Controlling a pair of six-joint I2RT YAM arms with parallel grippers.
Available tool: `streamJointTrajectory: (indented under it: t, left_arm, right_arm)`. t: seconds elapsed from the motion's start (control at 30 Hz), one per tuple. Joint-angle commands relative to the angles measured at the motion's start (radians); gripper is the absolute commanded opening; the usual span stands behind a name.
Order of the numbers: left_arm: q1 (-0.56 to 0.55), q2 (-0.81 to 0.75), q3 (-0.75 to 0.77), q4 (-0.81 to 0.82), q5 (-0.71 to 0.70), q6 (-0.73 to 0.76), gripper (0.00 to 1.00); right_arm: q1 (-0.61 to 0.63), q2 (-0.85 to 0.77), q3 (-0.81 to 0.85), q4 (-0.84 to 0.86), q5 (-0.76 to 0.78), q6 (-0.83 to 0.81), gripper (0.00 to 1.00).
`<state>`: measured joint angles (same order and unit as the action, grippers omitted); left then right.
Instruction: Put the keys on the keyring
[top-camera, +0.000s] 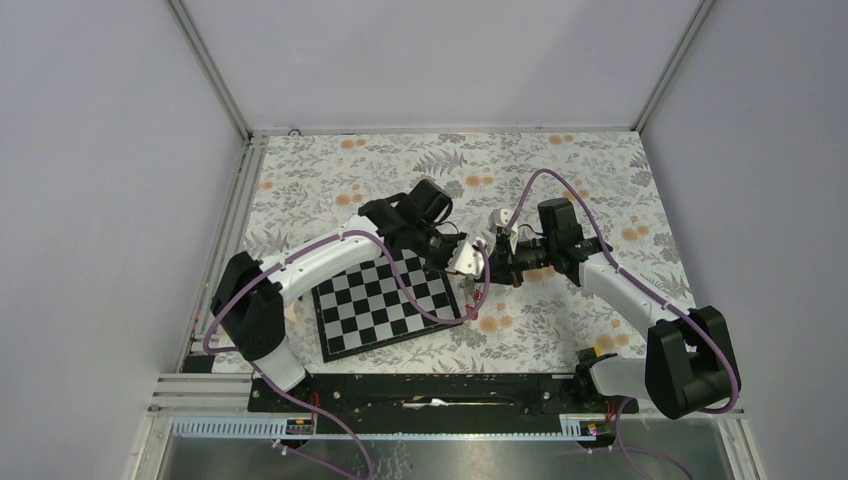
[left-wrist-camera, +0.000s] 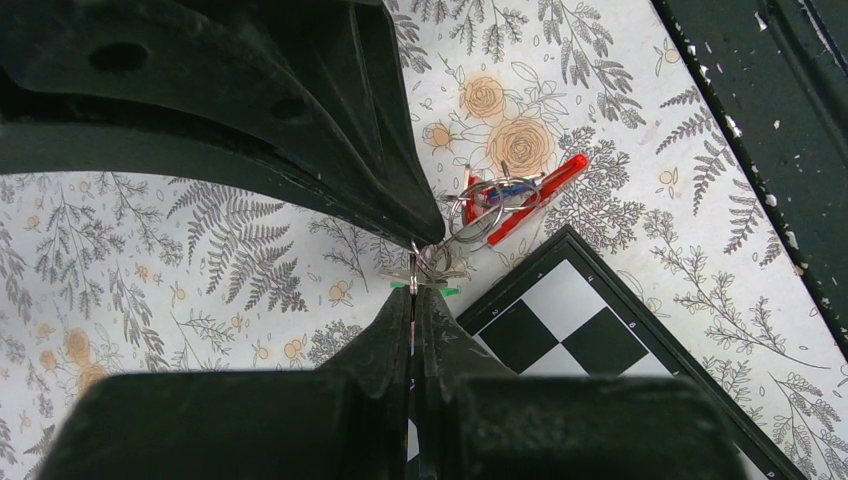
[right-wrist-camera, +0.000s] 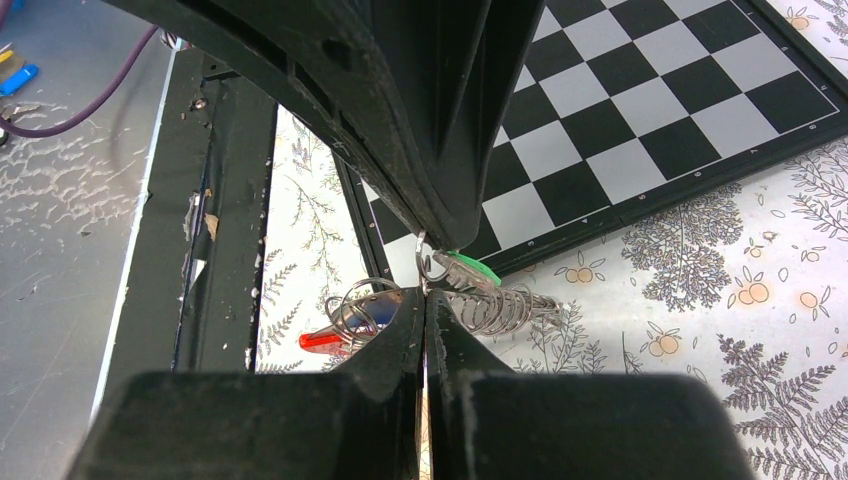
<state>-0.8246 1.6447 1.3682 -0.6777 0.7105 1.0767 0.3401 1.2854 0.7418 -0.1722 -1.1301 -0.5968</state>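
My two grippers meet tip to tip above the chessboard's right corner. In the left wrist view my left gripper (left-wrist-camera: 415, 291) is shut on the green key (left-wrist-camera: 449, 291), which is seen edge-on, with green showing either side of the fingertips. My right gripper (right-wrist-camera: 424, 293) is shut on a thin wire ring of the keyring bunch. Coiled metal rings (right-wrist-camera: 500, 306) trail from that ring. The red keyring (left-wrist-camera: 535, 188) hangs just beyond, with a blue key (left-wrist-camera: 503, 190) among its rings. From above, the left gripper (top-camera: 468, 262) and right gripper (top-camera: 490, 263) touch, and the keys are too small to make out.
The black-and-white chessboard (top-camera: 385, 300) lies on the flowered cloth under the left arm. The black mounting rail (top-camera: 440, 392) runs along the near table edge. Purple cables loop over both arms.
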Motion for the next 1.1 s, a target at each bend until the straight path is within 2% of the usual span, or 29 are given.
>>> streamJointTrajectory:
  t: [0.0, 1.07]
  left_arm:
    - [-0.005, -0.015, -0.029, 0.03, 0.024, 0.037, 0.0]
    - [-0.004, -0.065, -0.038, 0.03, -0.014, 0.014, 0.0]
  right_arm:
    - [0.004, -0.001, -0.001, -0.003, -0.02, -0.006, 0.0]
    - [-0.003, -0.002, -0.001, 0.0, -0.013, -0.002, 0.0]
